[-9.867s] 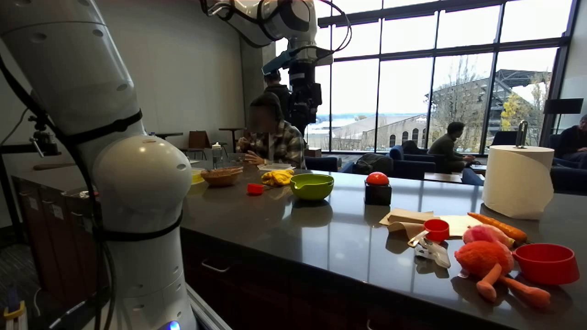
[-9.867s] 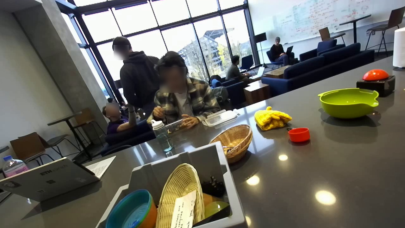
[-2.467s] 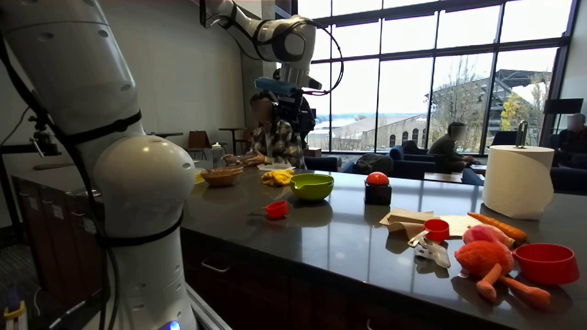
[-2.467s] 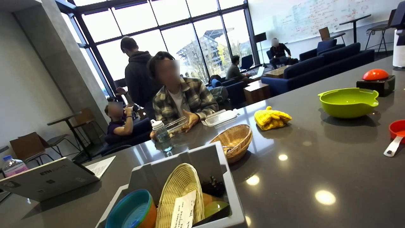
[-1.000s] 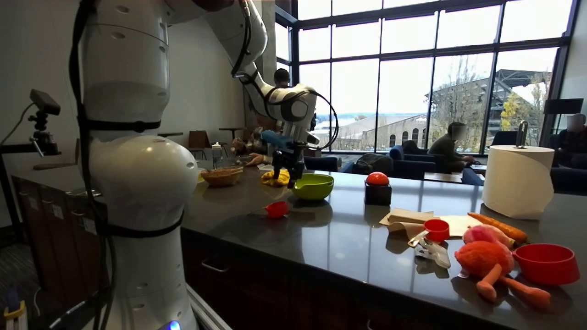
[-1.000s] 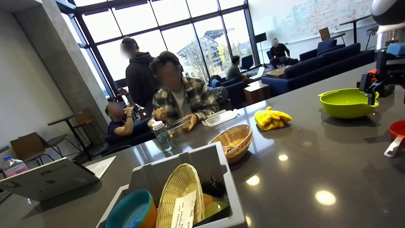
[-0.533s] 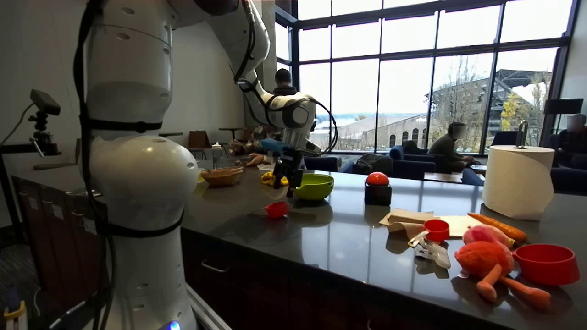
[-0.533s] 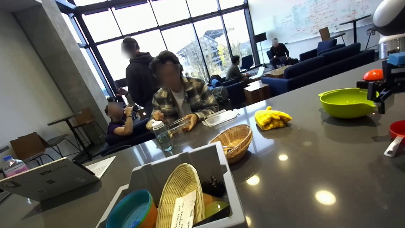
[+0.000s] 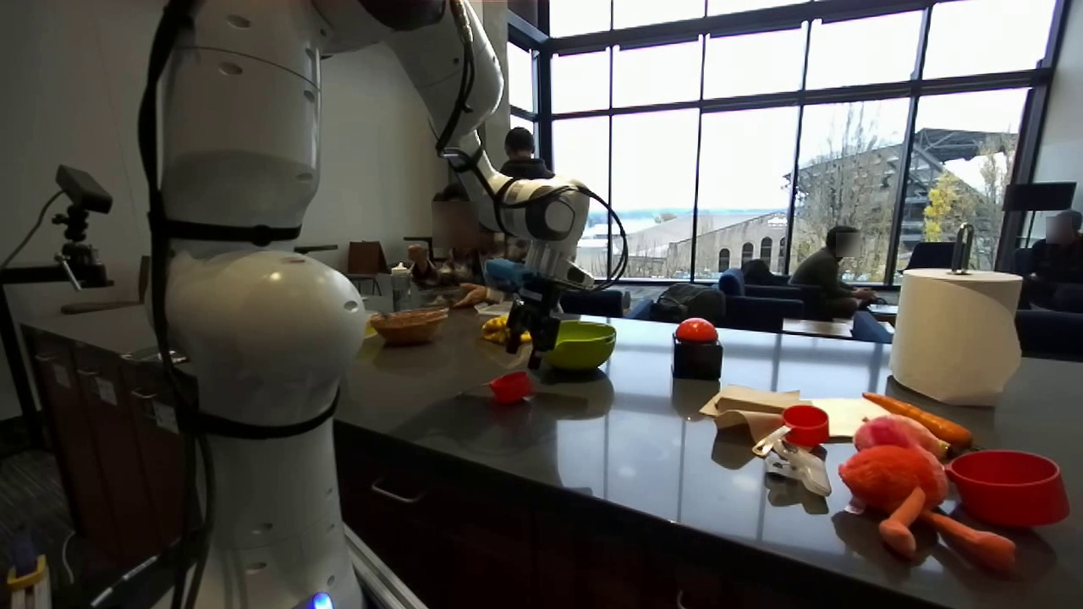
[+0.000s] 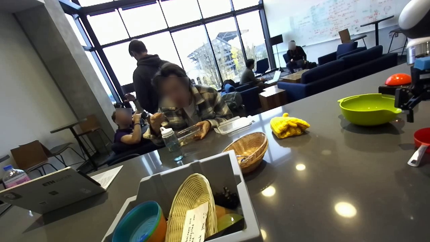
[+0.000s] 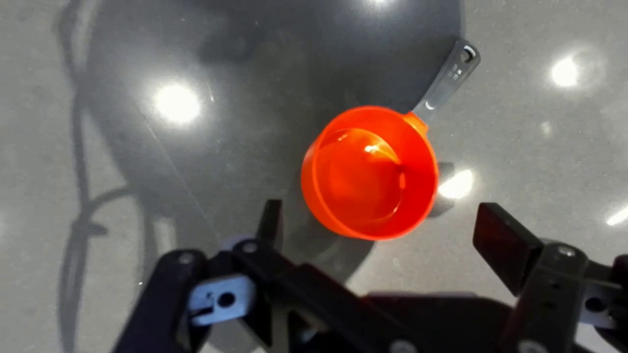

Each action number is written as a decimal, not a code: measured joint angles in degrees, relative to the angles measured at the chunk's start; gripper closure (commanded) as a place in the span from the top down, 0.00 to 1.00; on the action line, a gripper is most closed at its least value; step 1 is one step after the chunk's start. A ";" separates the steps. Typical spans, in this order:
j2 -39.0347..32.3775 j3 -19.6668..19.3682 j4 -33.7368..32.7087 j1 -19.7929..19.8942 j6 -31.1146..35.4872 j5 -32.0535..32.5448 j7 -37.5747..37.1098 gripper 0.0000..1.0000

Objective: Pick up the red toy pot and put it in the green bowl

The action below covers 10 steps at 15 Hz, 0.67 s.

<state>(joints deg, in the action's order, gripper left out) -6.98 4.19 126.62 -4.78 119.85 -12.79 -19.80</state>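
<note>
In the wrist view the claw (image 11: 385, 230) is spread, its fingers (image 11: 505, 245) well apart; below it the red toy pot (image 11: 368, 176) stands mouth up on the counter (image 11: 515, 147), its grey handle (image 11: 446, 78) pointing away. In an exterior view the claw hangs higher than the pot and in front of the green bowl (image 9: 585, 351), covering part of it. In an exterior view a wicker basket (image 10: 250, 143) sits well apart from the claw.

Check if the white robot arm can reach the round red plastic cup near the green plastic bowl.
Probably yes: its black fingers are open, seemingly wide enough, and nothing shows between them and the cup.
</note>
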 measured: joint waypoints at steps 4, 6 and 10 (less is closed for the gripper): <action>2.16 0.05 1.09 -0.12 -2.08 -0.03 0.19 1.00; 3.38 -0.01 2.19 -0.05 -3.14 -0.07 0.24 1.00; 4.13 -0.40 4.58 0.49 -3.80 -0.47 0.29 1.00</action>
<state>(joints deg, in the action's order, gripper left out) -2.85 3.79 131.20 -4.29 116.04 -13.26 -19.51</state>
